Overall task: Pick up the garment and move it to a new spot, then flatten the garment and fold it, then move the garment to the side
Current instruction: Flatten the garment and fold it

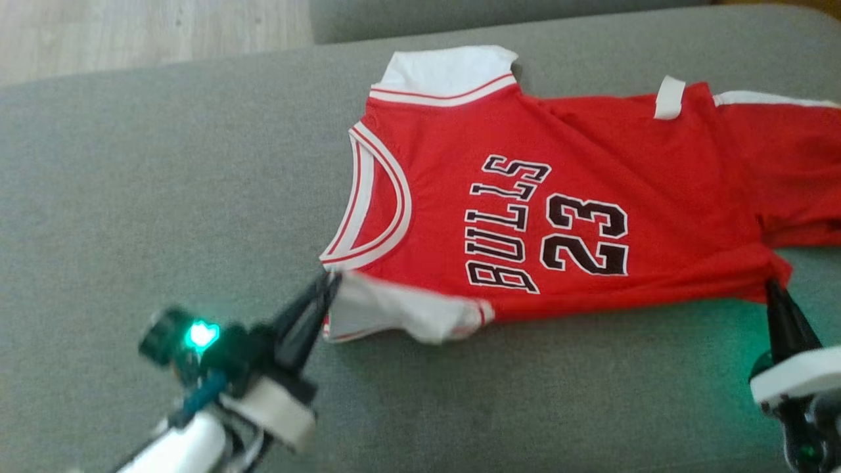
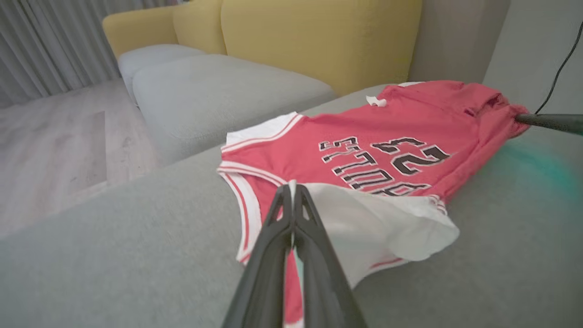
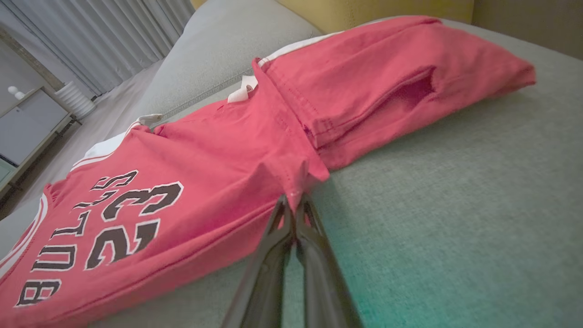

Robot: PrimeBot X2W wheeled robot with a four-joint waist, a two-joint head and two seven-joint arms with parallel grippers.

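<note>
The garment is a red basketball jersey with white trim, "BULLS 23" on its front, lying spread across a grey cushion. My left gripper is shut on the white sleeve edge at the jersey's near left corner; in the left wrist view the garment stretches away from the left gripper, white cloth pinched between the fingers. My right gripper is shut on the red hem at the near right; the right wrist view shows the right gripper pinching a raised fold of the garment.
The grey cushion runs wide to the left and front. A yellow sofa back and another grey cushion stand beyond it, with wooden floor to the side. A black cable hangs by the wall.
</note>
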